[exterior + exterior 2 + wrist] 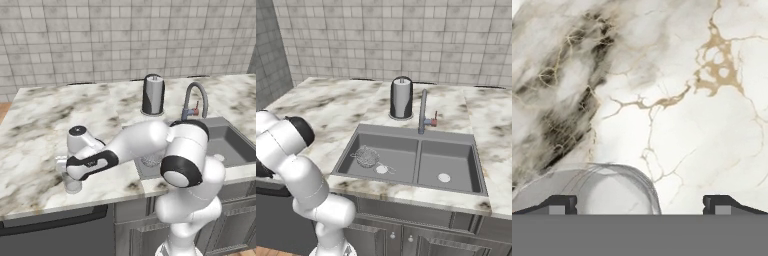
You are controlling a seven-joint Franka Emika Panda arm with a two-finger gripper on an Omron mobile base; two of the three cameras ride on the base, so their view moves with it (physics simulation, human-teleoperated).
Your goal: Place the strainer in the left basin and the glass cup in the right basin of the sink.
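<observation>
Strainer: we see the strainer (367,156) lying in the left basin (401,162) of the sink (476,172), near the round drain, its thin handle pointing toward 4 o'clock in the right base view. We judge that half of the task done.

Glass cup: the glass cup (73,184) stands upright on the marble surface (40,130), near its front edge, well apart from the sink at 9 o'clock of it. In the hand view its clear rim (592,187) curves up at 7 o'clock.

Fingers: the gripper (640,205) hangs directly over the cup with its fingers (559,204) spread wide and holding nothing; the cup sits off toward the left finger, not centred between them.

Right basin: the right basin (456,162) holds nothing but its drain.

Handling: we expect the cup to be light, rigid, slick and breakable. We would centre over it, then take it across the wall just below the rim, firmly but gently.

Risk: an off-centre closing could nudge or tip it near the surface edge.

Bystander: the dark canister (152,95) stands to the left of the faucet (194,100).
</observation>
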